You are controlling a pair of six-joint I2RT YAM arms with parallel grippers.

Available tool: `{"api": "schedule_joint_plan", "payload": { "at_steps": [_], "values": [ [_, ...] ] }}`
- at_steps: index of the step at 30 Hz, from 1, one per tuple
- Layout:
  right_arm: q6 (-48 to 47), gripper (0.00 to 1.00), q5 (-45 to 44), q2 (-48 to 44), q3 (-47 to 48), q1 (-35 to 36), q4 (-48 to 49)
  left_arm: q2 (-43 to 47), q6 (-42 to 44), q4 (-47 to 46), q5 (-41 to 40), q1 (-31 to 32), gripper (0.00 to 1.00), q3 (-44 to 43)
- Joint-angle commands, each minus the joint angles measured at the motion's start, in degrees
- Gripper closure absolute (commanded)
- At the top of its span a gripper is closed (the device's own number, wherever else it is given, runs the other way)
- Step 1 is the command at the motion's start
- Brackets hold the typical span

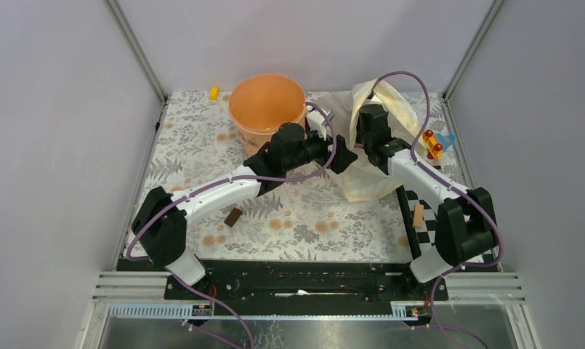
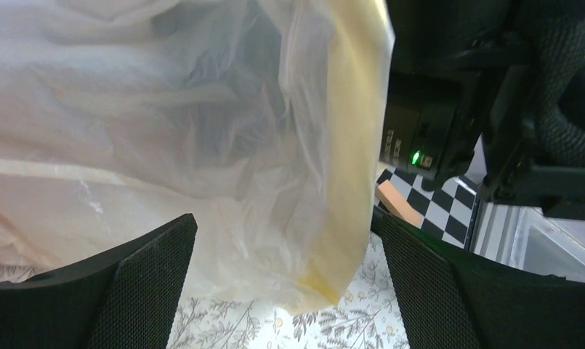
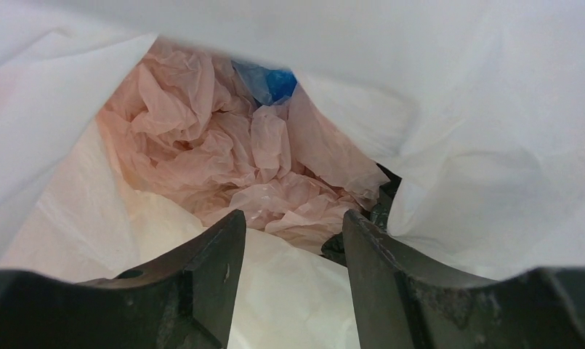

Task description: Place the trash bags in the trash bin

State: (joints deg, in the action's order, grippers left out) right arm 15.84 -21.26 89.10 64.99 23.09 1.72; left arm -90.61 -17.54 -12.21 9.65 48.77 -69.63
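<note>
- Extraction step in hand: pale-pink trash bags (image 3: 238, 174) crumpled deep inside the cream-yellow bag (image 1: 365, 185), not yet pulled out.
- Trash bin (image 1: 267, 109) upright at the rear of the counter (image 1: 304, 218), just left of the cream-yellow bag, with nothing pink visible inside.
- Right pincer (image 3: 293, 280) pushed into the bag's mouth, parted to a middling gap and aimed at the pink film but short of it, gripping nothing, with whitish film (image 3: 493, 145) all around.
- Left pincer (image 2: 282, 291) spread wide either side of the hanging bag, holding nothing.
- Next, as a judgement: reach deeper with the right, close on a pink fold alone, avoid the whitish film and the blue scrap (image 3: 271, 83), steady the outer bag with the left, then lift and carry leftward over the bin's rim.
</note>
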Motion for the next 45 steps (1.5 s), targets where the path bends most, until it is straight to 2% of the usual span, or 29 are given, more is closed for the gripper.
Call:
{"api": "schedule_joint_plan", "payload": {
  "at_steps": [1, 4, 6, 8, 11, 12, 18, 21, 23, 30, 33, 35, 37, 39, 41, 45],
  "values": [
    [-0.98, 0.42, 1.35, 0.31, 2.94, 0.16, -0.22, -1.66, 0.18, -7.02, 3.91, 0.26, 0.01, -5.58],
    [-1.11, 0.43, 1.42, 0.53, 3.11, 0.11, -0.3, -3.03, 0.07, -7.05, 3.9, 0.27, 0.02, -6.18],
    [-1.36, 0.43, 1.11, 0.55, 3.25, 0.11, -0.33, -3.88, 0.51, -3.89, -0.23, 0.23, 0.16, -8.03],
    [-1.66, 0.45, 0.41, 0.6, 3.43, 0.11, -0.43, -4.97, 2.05, -0.28, -6.04, 0.17, 0.44, -9.88],
    [-2.32, 0.45, -1.99, 1.21, 4.03, 0.11, -0.84, -5.87, 4.74, 2.72, -13.21, 0.18, 0.96, -11.61],
    [-2.66, 0.45, -3.08, 1.7, 4.46, 0.11, -1.04, -5.76, 4.79, 3.75, -14.84, 0.17, 1.0, -12.05],
    [-5.57, 0.46, -9.5, 5.2, 7.36, -0.06, -1.36, -4.05, 3.78, 5.97, -14.18, -0.15, 1.0, -13.31],
    [-6.52, 0.37, -12.92, 7.66, 9.14, -0.09, -1.36, -3.69, 2.07, 8.99, -14.15, -0.7, 1.0, -14.96],
    [-7.29, 0.36, -15.47, 9.46, 10.39, -0.27, -1.36, -3.11, 0.61, 9.63, -13.57, -1.56, 1.0, -15.01],
    [-7.8, 0.39, -14.25, 14.53, 11.94, -2.17, 2.27, -0.29, -0.74, 8.89, -12.73, -3.52, 1.0, -13.48],
    [-8.51, 0.46, -15.13, 16.64, 13.13, -2.43, 3.28, -0.67, -0.9, 9.08, -12.05, -4.07, 1.0, -14.09],
    [-9.41, 0.55, -15.85, 17.56, 13.44, -2.44, 4.1, -1.32, -1.2, 9.57, -11.25, -4.64, 1.0, -14.81],
    [-10.25, 0.71, -16.24, 17.77, 13.34, -2.44, 4.58, -1.8, -1.42, 9.85, -10.41, -5.06, 1.0, -14.98],
    [-10.75, 0.82, -16.18, 17.13, 12.8, -2.44, 4.66, -2.21, -1.64, 9.92, -10.03, -5.47, 1.0, -14.97],
    [-10.94, 1.0, -15.82, 15.38, 11.75, -2.45, 4.7, -2.44, -1.9, 10.0, -9.94, -5.77, 1.0, -14.85],
    [-10.49, 1.0, -11.05, 9.53, 8.02, -2.44, 4.14, -3.01, -2.58, 10.08, -8.88, -5.97, 1.0, -14.85]
  ]
}}
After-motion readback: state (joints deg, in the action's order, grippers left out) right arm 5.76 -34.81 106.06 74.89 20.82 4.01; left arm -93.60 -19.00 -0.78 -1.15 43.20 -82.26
